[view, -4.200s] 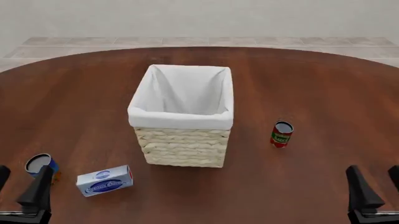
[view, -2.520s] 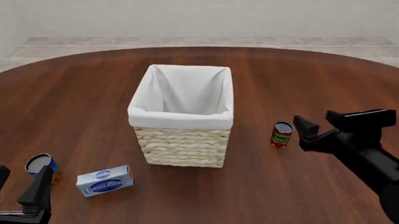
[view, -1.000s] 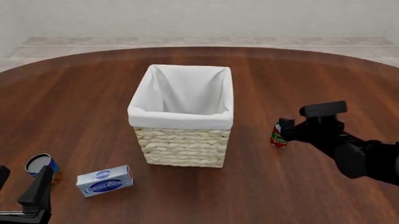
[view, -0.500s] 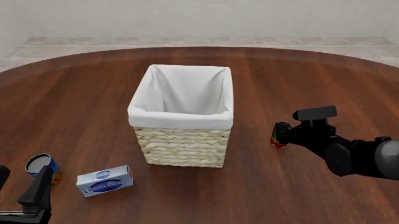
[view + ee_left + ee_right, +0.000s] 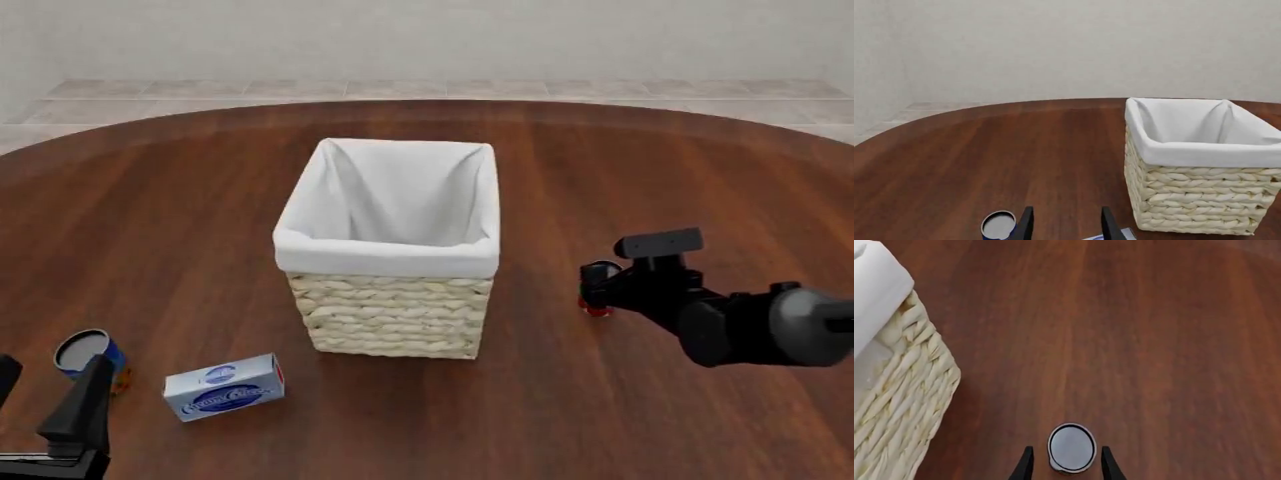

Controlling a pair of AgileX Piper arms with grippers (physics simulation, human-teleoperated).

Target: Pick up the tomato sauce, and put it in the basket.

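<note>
Dark reddish wood fills my screens: a round tabletop (image 5: 200, 200) with pale tiled floor and a plain wall beyond it. Near the middle stands the basket (image 5: 390, 300), square and woven, its white lining folded over the rim; from the front camera I see only cloth inside it, nothing lying in it. To its right, apart from it, the tomato sauce (image 5: 1071, 447) stands upright on the wood, silver top up. My right tool (image 5: 1065, 465) is down at that can, one finger on each side of it with a little gap showing, so I read it as spread and not clamped; in the front view the tool (image 5: 599, 287) hides most of the can. My left tool (image 5: 1066, 226) hangs low at the near left with its fingers parted on nothing. Just beside it sit a blue-and-orange can (image 5: 87, 354) and, to that can's right, a blue-and-white box (image 5: 224, 386) lying flat.
</note>
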